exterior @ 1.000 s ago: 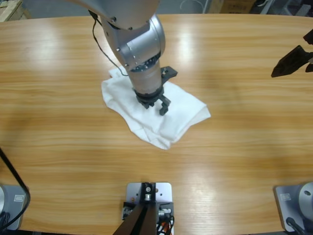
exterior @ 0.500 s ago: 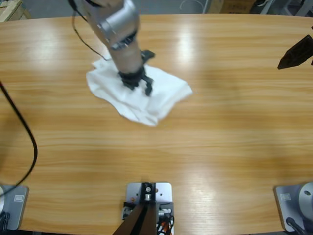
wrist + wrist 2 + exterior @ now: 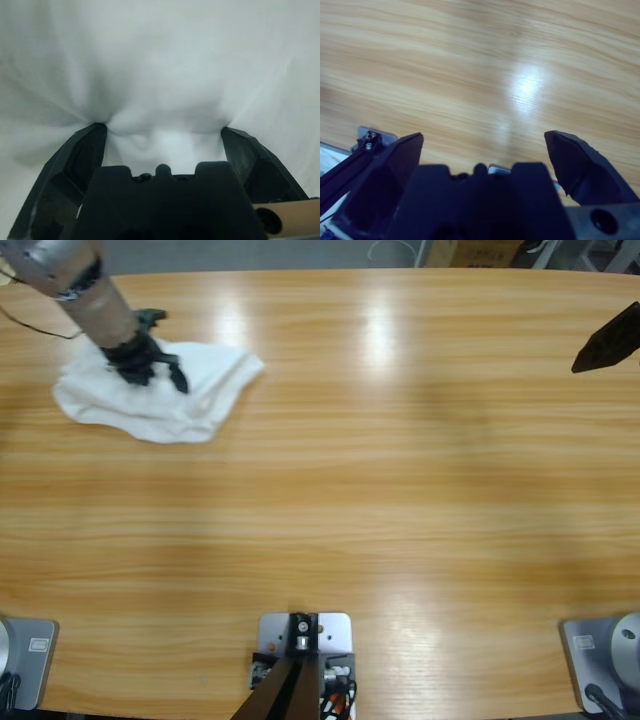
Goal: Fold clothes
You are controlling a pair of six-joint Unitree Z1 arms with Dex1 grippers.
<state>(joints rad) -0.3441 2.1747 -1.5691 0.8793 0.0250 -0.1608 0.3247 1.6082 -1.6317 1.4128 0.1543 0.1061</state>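
My left gripper (image 3: 150, 365), jaws spread, presses into the crumpled white T-shirt (image 3: 200, 390) at upper left of the wooden table (image 3: 380, 490). My right gripper (image 3: 605, 343), spread, hangs at right edge.

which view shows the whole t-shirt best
The high view: the T-shirt lies bunched at the table's far left, its whole outline visible under the left gripper. The left wrist view shows only white cloth pressed between open jaws. The right wrist view shows none.
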